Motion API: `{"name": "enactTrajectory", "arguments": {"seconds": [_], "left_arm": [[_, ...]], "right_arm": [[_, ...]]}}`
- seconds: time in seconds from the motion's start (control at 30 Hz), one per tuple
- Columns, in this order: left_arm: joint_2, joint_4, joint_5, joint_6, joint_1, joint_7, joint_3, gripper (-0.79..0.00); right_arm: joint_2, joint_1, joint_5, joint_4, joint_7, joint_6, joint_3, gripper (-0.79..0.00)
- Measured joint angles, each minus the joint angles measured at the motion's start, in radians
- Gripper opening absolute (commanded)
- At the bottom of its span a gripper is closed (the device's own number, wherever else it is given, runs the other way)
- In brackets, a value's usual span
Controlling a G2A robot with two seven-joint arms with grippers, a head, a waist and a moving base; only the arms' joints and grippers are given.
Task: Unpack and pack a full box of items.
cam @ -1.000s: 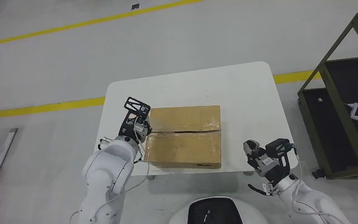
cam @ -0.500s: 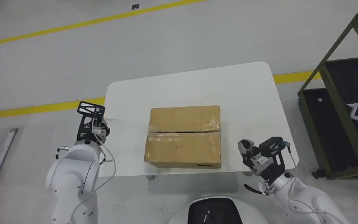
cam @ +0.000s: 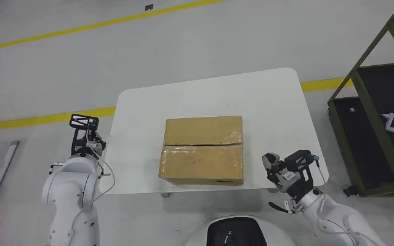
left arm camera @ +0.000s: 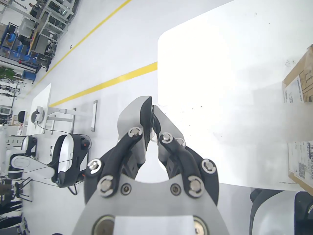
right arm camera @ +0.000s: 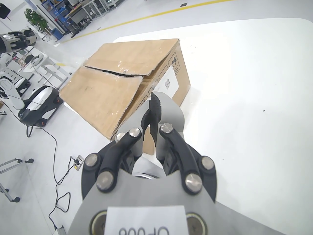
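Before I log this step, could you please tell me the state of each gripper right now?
Left gripper: closed; any hold cannot be told.
Right gripper: closed, holding nothing.

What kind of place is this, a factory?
Probably a robot lab or workshop hall: yellow floor lines, equipment racks in the background, and other white robots parked on the floor.

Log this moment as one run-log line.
box: flaps down, seam split, on table | left claw: shut, beside table, over floor | right claw: shut, over table's near corner, apart from box
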Motion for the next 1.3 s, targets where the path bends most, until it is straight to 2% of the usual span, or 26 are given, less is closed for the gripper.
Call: {"name": "enactTrajectory", "arguments": {"seconds": [0.27,0.3,0.33,0.37,0.63,0.93,1.07,1.17,1.23,1.3], "left_arm": [[0.008,0.061,0.030,0.019,-0.014,0.028,-0.033,-0.785],[0.009,0.068,0.029,0.019,-0.016,0.032,-0.036,-0.754],[0.009,0.071,0.026,0.019,-0.017,0.034,-0.037,-0.437],[0.010,0.075,0.024,0.021,-0.018,0.035,-0.038,0.000],[0.012,0.096,0.019,0.042,-0.023,0.033,-0.029,0.000],[0.021,0.110,0.028,0.074,-0.029,0.045,-0.086,0.000],[0.023,0.091,0.010,0.063,-0.026,0.053,-0.085,0.000],[0.019,0.056,-0.047,0.039,-0.019,0.066,-0.046,0.000],[0.011,0.023,-0.138,0.031,-0.012,0.070,0.017,0.000],[0.006,-0.010,-0.189,-0.015,-0.011,0.058,0.111,0.000]], "right_arm": [[0.001,0.002,-0.010,0.001,0.002,0.014,-0.009,-0.785],[0.001,0.002,-0.011,0.000,0.001,0.016,-0.011,-0.785],[0.001,0.002,-0.013,0.000,0.001,0.018,-0.012,-0.785],[0.001,0.001,-0.014,-0.001,0.001,0.019,-0.014,-0.785],[0.001,0.002,-0.020,-0.007,0.001,0.037,-0.023,-0.785],[0.002,-0.004,-0.028,-0.015,0.002,0.053,-0.025,-0.785],[0.002,-0.009,-0.030,-0.018,-0.002,0.058,-0.023,-0.785],[0.003,-0.015,-0.029,-0.020,-0.008,0.065,-0.018,-0.785],[0.003,-0.019,-0.029,-0.020,-0.011,0.070,-0.014,-0.785],[0.003,-0.023,-0.028,-0.018,-0.015,0.075,-0.009,-0.785]]}}
